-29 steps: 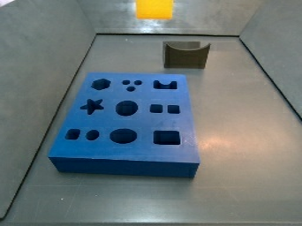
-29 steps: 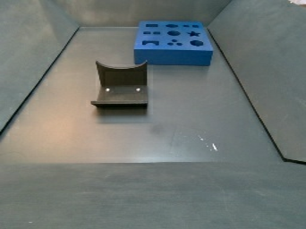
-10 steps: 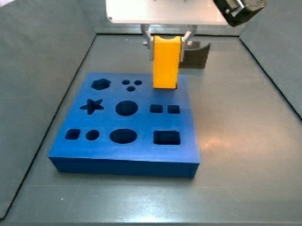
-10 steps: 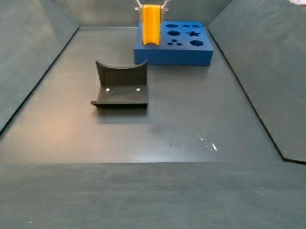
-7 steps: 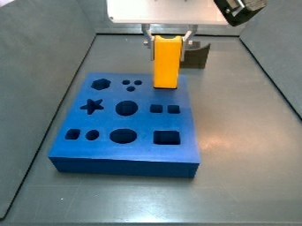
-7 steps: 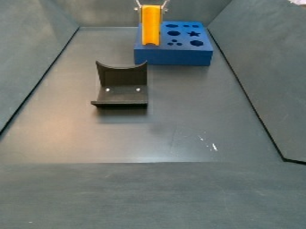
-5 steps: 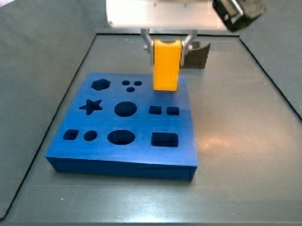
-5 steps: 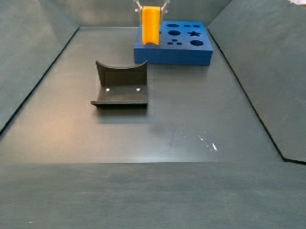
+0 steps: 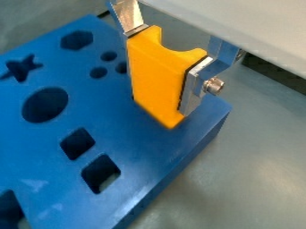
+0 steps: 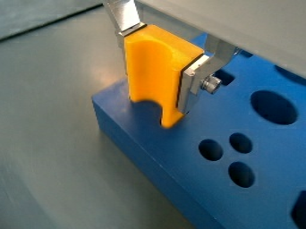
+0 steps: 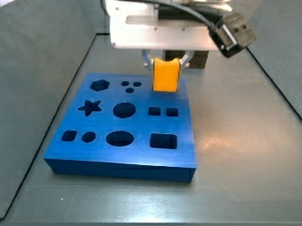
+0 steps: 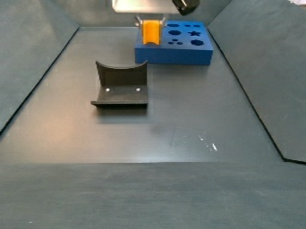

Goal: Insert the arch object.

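The arch object is an orange block with a half-round groove down one side, seen in both wrist views (image 9: 156,76) (image 10: 153,72). My gripper (image 9: 164,55) (image 10: 159,51) is shut on it, silver fingers (image 9: 199,82) pressing its two sides. It stands upright at the far corner of the blue board (image 11: 118,146), with its lower end at the arch-shaped hole. I cannot tell how deep it sits. Both side views show the gripper (image 11: 167,60) (image 12: 152,22) low over the board (image 12: 180,55) with the orange piece (image 11: 167,78) (image 12: 152,34) under it.
The board has several other shaped holes, including a star (image 11: 87,108) and a large round one (image 11: 125,109). The dark fixture (image 12: 120,86) stands on the grey floor apart from the board; its edge (image 11: 199,58) shows behind the gripper. Slanted grey walls (image 12: 36,63) surround the floor.
The gripper has come straight down with the orange arch piece. Less of the piece shows above the board than half a second ago. The board has shifted slightly, and the fixture has not moved.
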